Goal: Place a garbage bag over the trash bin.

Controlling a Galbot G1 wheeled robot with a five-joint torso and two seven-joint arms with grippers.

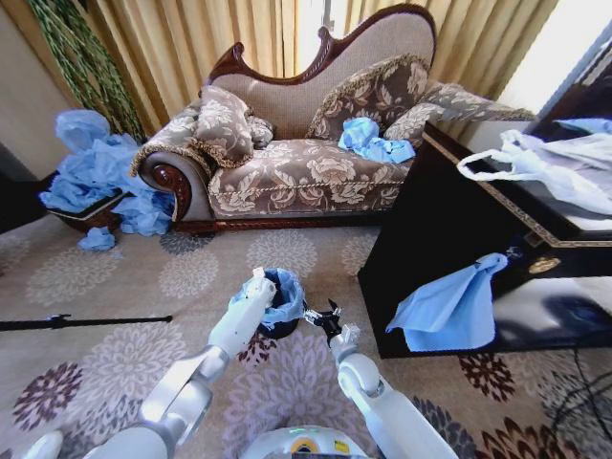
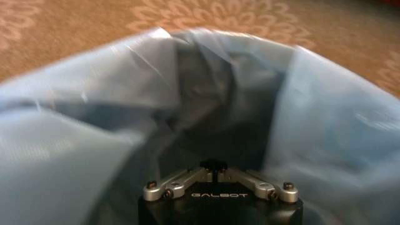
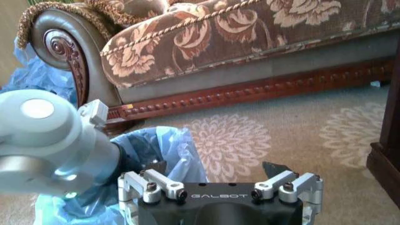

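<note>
The small black trash bin [image 1: 283, 329] stands on the carpet just ahead of me. The light blue garbage bag [image 1: 285, 298] is draped over its rim and lines the inside. My left gripper [image 1: 271, 289] reaches down into the bag's mouth. In the left wrist view the left gripper [image 2: 216, 161] has its linkages folded together, shut, with blue film [image 2: 325, 122] all around it. My right gripper [image 1: 325, 317] hovers open just right of the bin, clear of the bag [image 3: 168, 145]. Between the right gripper's [image 3: 218, 171] fingers is only carpet.
A floral sofa [image 1: 306, 172] stands behind the bin, with blue bags [image 1: 373, 142] on its seat. A heap of blue bags [image 1: 96, 167] lies at far left. A black cabinet [image 1: 449, 239] at right carries a hanging blue bag [image 1: 454, 306] and a white bag [image 1: 545, 167]. A black pole [image 1: 76, 321] lies on the carpet.
</note>
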